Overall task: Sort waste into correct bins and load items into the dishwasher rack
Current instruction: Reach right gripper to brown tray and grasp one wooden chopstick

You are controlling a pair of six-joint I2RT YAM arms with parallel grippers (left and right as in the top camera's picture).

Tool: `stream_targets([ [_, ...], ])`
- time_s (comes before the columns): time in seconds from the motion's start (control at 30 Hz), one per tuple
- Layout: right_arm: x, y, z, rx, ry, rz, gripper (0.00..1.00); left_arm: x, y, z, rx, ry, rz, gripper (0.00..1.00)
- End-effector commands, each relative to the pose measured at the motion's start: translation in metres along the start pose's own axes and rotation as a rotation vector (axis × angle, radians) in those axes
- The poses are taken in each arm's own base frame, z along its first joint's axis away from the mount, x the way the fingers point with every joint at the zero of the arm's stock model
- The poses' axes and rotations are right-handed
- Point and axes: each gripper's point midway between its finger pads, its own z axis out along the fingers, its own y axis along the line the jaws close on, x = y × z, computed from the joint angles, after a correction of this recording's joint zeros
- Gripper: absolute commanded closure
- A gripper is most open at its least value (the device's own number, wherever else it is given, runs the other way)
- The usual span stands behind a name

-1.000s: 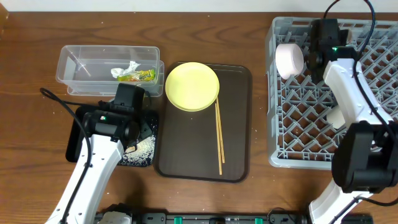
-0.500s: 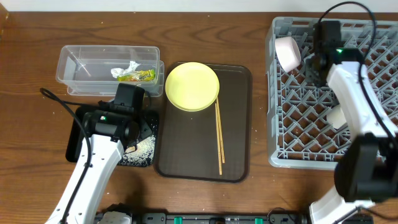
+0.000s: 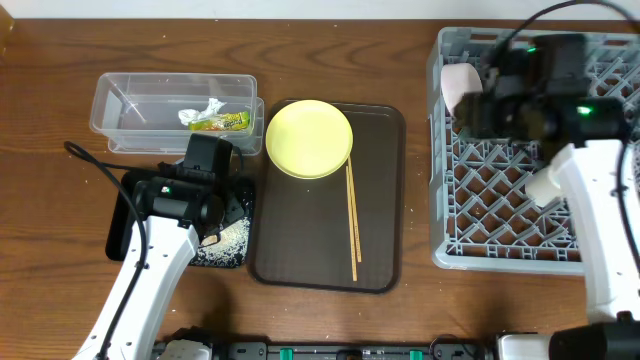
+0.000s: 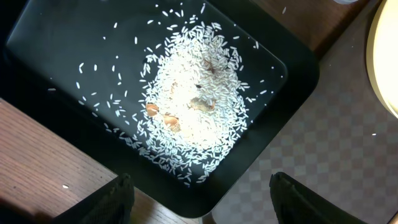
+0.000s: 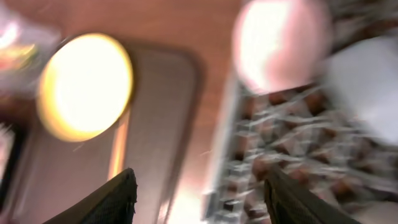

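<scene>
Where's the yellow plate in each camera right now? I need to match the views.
Overhead: yellow plate near centre, on the top-left corner of the brown serving tray.
Left wrist: a pale sliver at the right edge.
Right wrist: blurred, upper left.
Shared landmark: the brown serving tray beside it.

**Overhead view:** bright, even light from above. Shadows around the yellow plate (image 3: 309, 138) are soft and short. Right of the plate, the right arm (image 3: 530, 95) over the grey rack (image 3: 500, 200) is smeared by motion.

**Left wrist view:** the rice (image 4: 199, 112) left of the plate is sharp. The plate's edge is overexposed.

**Right wrist view:** blurred throughout. The plate glares pale yellow, and the bowl (image 5: 280, 43) to its right is washed out.
</scene>
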Motion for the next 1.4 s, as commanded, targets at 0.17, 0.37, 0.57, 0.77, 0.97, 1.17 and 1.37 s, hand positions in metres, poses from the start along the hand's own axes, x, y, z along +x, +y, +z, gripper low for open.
stream_targets([
  [0.17,0.067,0.076,0.047,-0.169,0.242,-0.118,0.39,0.001,0.007,0.003,-0.033,0.004,-0.002,0.27],
  [0.37,0.116,0.091,0.088,-0.084,0.384,-0.199,0.39,0.001,0.007,0.003,-0.032,0.004,-0.003,0.27],
  [0.57,0.148,0.102,0.124,-0.011,0.484,-0.242,0.43,0.001,0.007,0.003,-0.032,0.004,-0.002,0.27],
  [0.77,0.172,0.106,0.157,0.059,0.548,-0.196,0.43,0.001,0.007,0.003,-0.033,0.004,-0.002,0.27],
  [0.97,0.188,0.096,0.175,0.138,0.591,-0.154,0.44,0.001,0.007,0.003,-0.032,0.004,-0.002,0.27],
  [1.17,0.184,0.084,0.180,0.207,0.563,-0.156,0.44,0.001,0.007,0.003,-0.032,0.004,-0.002,0.27],
  [1.37,0.189,0.077,0.180,0.248,0.565,-0.116,0.50,0.001,0.007,0.003,-0.032,0.004,-0.002,0.27],
])
